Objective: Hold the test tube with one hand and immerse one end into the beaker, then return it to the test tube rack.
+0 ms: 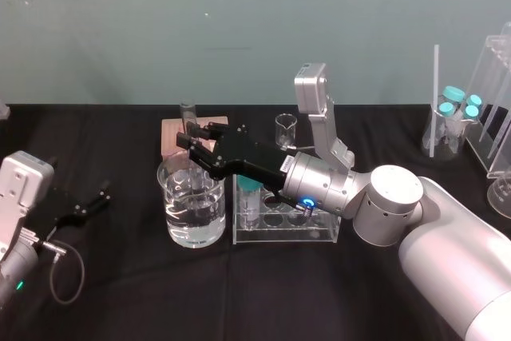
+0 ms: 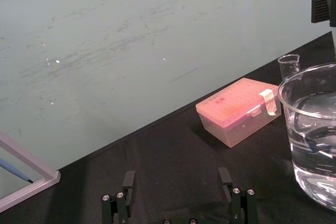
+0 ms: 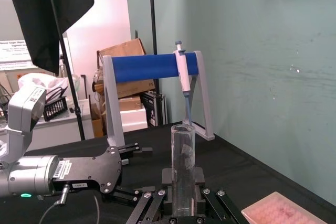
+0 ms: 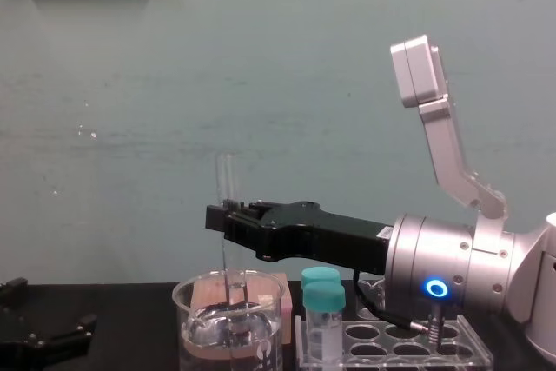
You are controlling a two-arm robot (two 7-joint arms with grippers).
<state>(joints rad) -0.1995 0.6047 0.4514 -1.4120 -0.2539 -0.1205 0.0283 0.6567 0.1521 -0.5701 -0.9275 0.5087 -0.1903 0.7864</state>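
Observation:
My right gripper [image 1: 190,140] is shut on the test tube [image 1: 188,108], a slim clear tube held upright. In the chest view the test tube [image 4: 228,178] sticks up above the gripper [image 4: 224,217], and its lower end reaches down inside the beaker [image 4: 195,323], below the water's surface. The beaker [image 1: 192,212] is wide, clear and part full of water. Just to its right stands the test tube rack [image 1: 319,233], with a teal-capped vial [image 4: 323,312] in it. The right wrist view shows the tube [image 3: 182,156] between both fingers [image 3: 198,182]. My left gripper [image 2: 177,182] rests open on the table at the left.
A pink tip box [image 1: 172,135] sits right behind the beaker, and a tiny clear beaker [image 1: 286,129] stands behind the rack. Glassware with teal-capped vials [image 1: 453,113] and a clear stand [image 1: 499,109] are at the far right. A pipette stand [image 3: 152,67] stands beyond my left arm.

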